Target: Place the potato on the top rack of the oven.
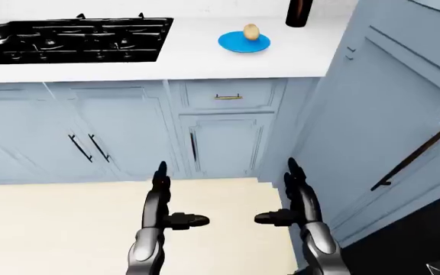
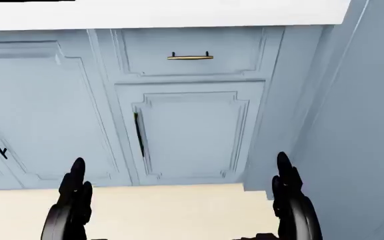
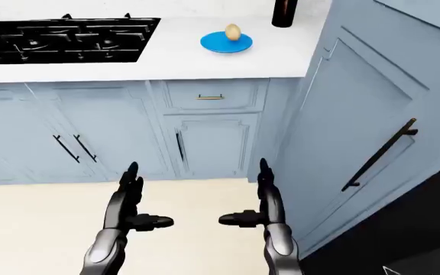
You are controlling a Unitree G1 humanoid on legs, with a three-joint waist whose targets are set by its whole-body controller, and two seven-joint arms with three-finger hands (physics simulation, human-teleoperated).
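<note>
At the upper left of the left-eye view a black gas cooktop with cast grates (image 1: 71, 39) is sitting flush in a white countertop (image 1: 189, 63), and pale blue panelled cabinet doors with dark bar handles (image 1: 90, 148) are running below it. Lower down, the robot's black three-finger left hand (image 1: 161, 200) is hanging over the cream floor (image 1: 52, 229) with fingers spread wide and thumb pointing inward, gripping nothing. Moving right, a small pale blue drawer with a brass handle (image 1: 228, 97) is sitting under the counter edge, and above it the small tan oval potato (image 1: 250, 32) is resting on a round blue plate (image 1: 244, 42) on the countertop, well apart from both hands. A dark bottle (image 1: 299, 14) is standing just beyond the plate. The black right hand (image 1: 292, 197) is mirroring the other, open wide and empty. At far right a tall pale blue cabinet panel with a long dark handle (image 1: 418, 153) is filling the view.
</note>
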